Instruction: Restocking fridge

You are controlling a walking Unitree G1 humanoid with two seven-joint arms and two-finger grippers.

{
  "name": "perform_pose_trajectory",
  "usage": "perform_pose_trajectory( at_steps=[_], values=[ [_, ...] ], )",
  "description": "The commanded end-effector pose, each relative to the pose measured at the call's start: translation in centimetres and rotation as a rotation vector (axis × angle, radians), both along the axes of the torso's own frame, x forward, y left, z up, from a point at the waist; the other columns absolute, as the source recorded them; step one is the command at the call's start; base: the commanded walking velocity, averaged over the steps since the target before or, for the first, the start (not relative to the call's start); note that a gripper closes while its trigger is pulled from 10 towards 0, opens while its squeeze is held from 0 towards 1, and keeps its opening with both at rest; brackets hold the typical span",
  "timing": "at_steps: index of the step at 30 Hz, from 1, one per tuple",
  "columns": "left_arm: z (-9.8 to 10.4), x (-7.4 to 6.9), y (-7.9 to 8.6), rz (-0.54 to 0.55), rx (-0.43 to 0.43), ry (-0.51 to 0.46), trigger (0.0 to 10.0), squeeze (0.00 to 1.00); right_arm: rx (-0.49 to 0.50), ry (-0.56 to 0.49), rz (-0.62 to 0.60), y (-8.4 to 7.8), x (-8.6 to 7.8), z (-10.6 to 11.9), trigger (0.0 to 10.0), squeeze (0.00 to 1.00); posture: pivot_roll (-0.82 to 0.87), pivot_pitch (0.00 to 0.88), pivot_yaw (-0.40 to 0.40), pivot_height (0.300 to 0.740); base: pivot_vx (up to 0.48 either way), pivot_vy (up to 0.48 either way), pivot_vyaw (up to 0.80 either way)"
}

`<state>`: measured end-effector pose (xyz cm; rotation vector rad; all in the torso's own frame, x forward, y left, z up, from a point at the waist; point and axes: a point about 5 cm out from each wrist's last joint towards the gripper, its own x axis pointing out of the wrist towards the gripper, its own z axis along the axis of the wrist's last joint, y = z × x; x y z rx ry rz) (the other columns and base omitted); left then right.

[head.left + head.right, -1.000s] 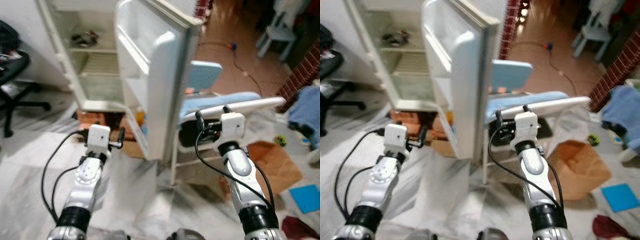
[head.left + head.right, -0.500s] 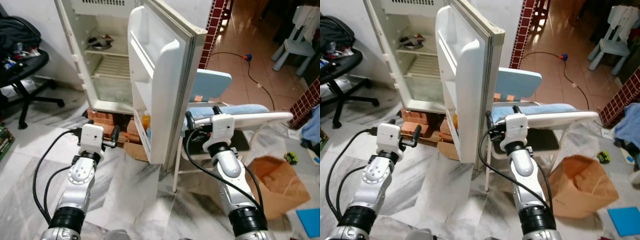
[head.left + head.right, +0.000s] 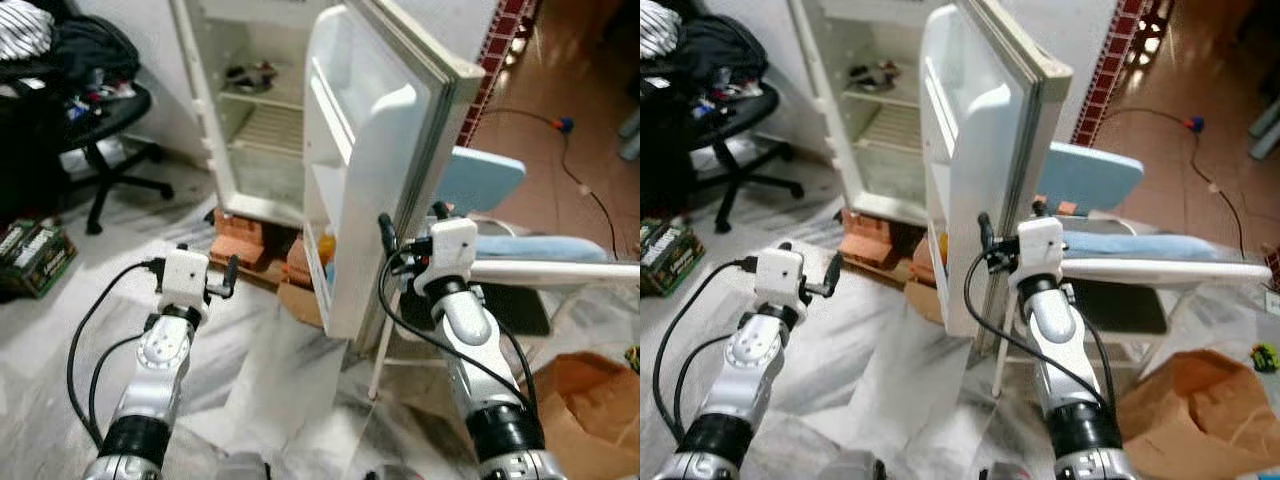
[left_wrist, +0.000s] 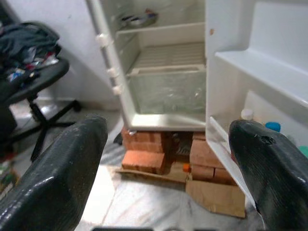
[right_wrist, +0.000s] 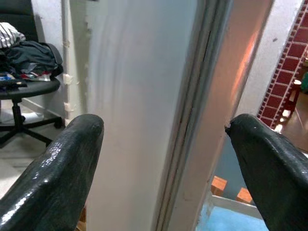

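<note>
The fridge [image 3: 255,120] is standing with its door [image 3: 385,170] swung wide, resting on bricks [image 4: 144,159] and cardboard. Its shelves are nearly bare; only some small dark items are lying on the upper one. A few bottles [image 4: 260,120] are sitting in the lowest door rack.

The right gripper [image 5: 166,159] is hovering with its jaws spread apart, released and holding nothing, and the outer edge of the door is standing right between them. The left gripper [image 4: 166,159] is also spread and empty, and the fridge's open cavity is lying well ahead of its jaws.

I am thinking the main risk is at the right side. If the arm is pushing forward, a finger may be knocking the door, and the fridge could be rocking on its bricks. The folding chair [image 3: 1110,240] is standing just beyond the right gripper, so a forward swing could be catching it. Also the cable [image 3: 90,340] by the left arm could be snagging.
</note>
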<state>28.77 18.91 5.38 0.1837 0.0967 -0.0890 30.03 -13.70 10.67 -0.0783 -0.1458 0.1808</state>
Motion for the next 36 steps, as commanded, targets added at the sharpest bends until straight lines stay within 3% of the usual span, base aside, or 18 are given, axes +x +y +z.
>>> perform_pose_trajectory(
  at_steps=[1,6,11,20,25,28,30,32,35,36],
  values=[
    [-0.2,-0.1,0.5,0.009,-0.007,0.027,10.0,0.0,0.006,-0.013,0.0,0.2,0.3,0.4,10.0,0.0,0.04,0.0,-0.041,0.74,0.0,0.0,0.0],
    [-0.9,-1.0,0.4,-0.009,-0.024,0.072,10.0,0.0,-0.002,-0.016,-0.007,0.2,0.6,0.5,10.0,0.0,0.04,0.0,-0.04,0.74,0.0,0.0,0.0],
    [-2.2,-3.0,0.6,-0.001,-0.073,0.151,10.0,0.0,-0.023,0.012,-0.077,-0.2,1.6,0.5,10.0,0.0,0.06,0.0,-0.049,0.74,0.0,0.0,0.0],
    [-1.7,-4.7,1.0,0.024,-0.082,0.162,10.0,0.0,-0.034,0.086,-0.214,-1.4,4.4,0.8,10.0,0.0,0.09,0.072,-0.062,0.74,0.0,0.0,0.0],
    [-1.8,-5.3,1.0,0.026,-0.075,0.168,10.0,0.0,-0.007,0.075,-0.211,-1.3,5.4,1.7,10.0,0.0,0.1,0.073,-0.066,0.74,0.0,0.0,0.0],
    [-1.7,-5.3,1.0,0.034,-0.081,0.17,10.0,0.0,0.167,0.049,0.038,1.1,5.5,3.2,10.0,0.0,0.09,0.072,-0.069,0.74,0.0,0.0,0.0],
    [-1.6,-5.1,0.8,0.031,-0.083,0.169,10.0,0.0,0.3,0.046,0.36,3.7,4.0,4.4,10.0,0.0,0.09,0.07,-0.07,0.74,0.0,0.0,0.0],
    [-1.5,-5.0,0.7,0.029,-0.086,0.173,10.0,0.0,0.349,0.042,0.6,5.2,2.1,5.2,10.0,0.0,0.08,0.067,-0.069,0.74,0.0,0.0,0.0],
    [-1.5,-4.8,0.3,0.017,-0.092,0.177,10.0,0.0,0.335,0.08,0.722,5.2,0.3,4.8,10.0,0.0,0.07,0.062,-0.069,0.74,0.0,0.0,0.0],
    [-1.6,-4.7,0.1,0.008,-0.092,0.177,10.0,0.0,0.269,0.105,0.686,4.6,-0.1,3.6,10.0,0.0,0.06,0.061,-0.066,0.74,0.0,0.0,0.0]
  ],
)
